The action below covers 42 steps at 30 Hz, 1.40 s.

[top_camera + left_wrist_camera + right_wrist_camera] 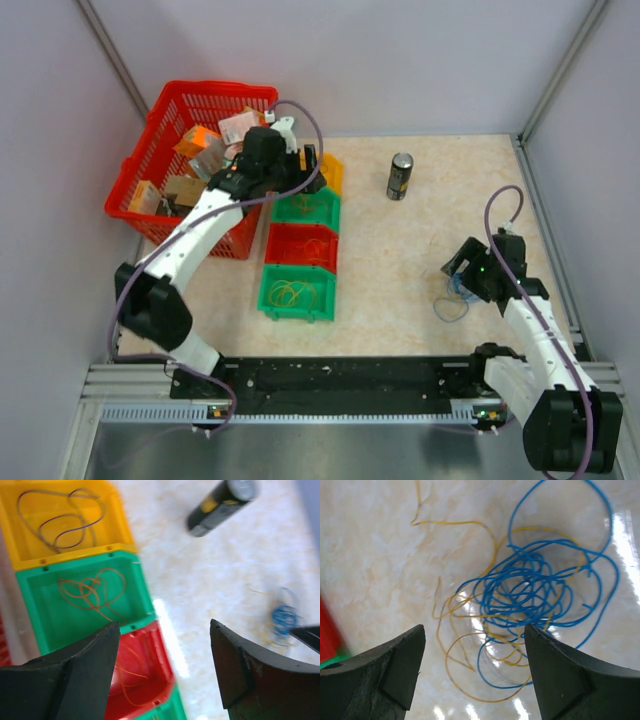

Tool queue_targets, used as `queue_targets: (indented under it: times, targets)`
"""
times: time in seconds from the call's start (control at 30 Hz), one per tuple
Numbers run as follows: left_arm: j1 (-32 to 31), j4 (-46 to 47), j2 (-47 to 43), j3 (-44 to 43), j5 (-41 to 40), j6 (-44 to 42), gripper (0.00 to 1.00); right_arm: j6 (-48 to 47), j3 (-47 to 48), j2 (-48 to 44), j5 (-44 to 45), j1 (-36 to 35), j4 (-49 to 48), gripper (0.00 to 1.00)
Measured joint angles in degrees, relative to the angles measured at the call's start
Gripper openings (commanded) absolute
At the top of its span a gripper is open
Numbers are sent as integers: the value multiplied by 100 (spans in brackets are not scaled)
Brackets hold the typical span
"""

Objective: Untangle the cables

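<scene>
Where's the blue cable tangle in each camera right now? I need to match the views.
Top external: blue cable tangle lower right, beside the right gripper.
Left wrist: right edge, blurred.
Right wrist: centre, laced with yellow wire.
Shared landmark: black can, in top external and left wrist only.

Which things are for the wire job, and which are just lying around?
For the job: blue and yellow tangle; orange wire; purple wire; small bins.
Just lying about: can; red basket of boxes.
</scene>
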State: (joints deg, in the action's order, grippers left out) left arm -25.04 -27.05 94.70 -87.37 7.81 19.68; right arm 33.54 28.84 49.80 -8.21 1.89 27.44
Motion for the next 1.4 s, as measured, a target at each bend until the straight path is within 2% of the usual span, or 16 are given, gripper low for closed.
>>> queue_targets:
  times: [0.13,0.17,0.23,0.3,0.43,0.53,0.73,0.83,1.13,1.4]
  targets:
    - [-175,621,-1049,776,538,212,78,168,2,243,715,107,83,77]
    - [-295,739,-1207,944,623,254,78,201,2,365,809,160,85,72]
    - [-651,931,-1360,1272,684,289,76,201,4,640,863,240,57,54]
    - [-1128,1095,-1364,1637,654,297,73,162,7,973,732,256,-28,42]
    - [-2022,1226,-1158,2170,634,396,72,164,4,1440,179,101,-251,34]
    - [-2472,1453,-726,2208,695,542,75,321,-68,1469,-365,-280,-535,23]
    - [-2924,1703,227,2105,737,691,75,879,-525,1104,-1502,-490,-1029,20]
    - [-3045,1718,546,1982,789,721,68,1078,-560,984,-1845,-490,-1150,20]
    - [-3261,1853,1088,1576,839,761,68,1318,-560,940,-2240,-490,-1335,20]
    - [-3576,1727,1281,922,350,363,53,1322,-562,938,-2337,-490,-1338,20]
